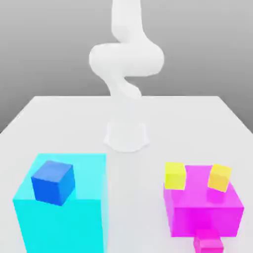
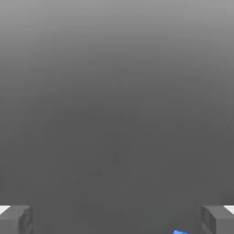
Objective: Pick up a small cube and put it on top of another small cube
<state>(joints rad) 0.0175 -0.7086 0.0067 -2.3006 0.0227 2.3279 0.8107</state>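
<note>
Blue cube (image 1: 52, 182) sits atop cyan block (image 1: 64, 217).

No text, label or number is readable.

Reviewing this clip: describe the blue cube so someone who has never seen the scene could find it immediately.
On the white table, find the large cyan block at the exterior view's left. The blue cube sits on top of it, towards its left side. It is the only dark blue thing; the other small cubes are yellow, orange-yellow and magenta, all at the magenta block on the right.
</note>
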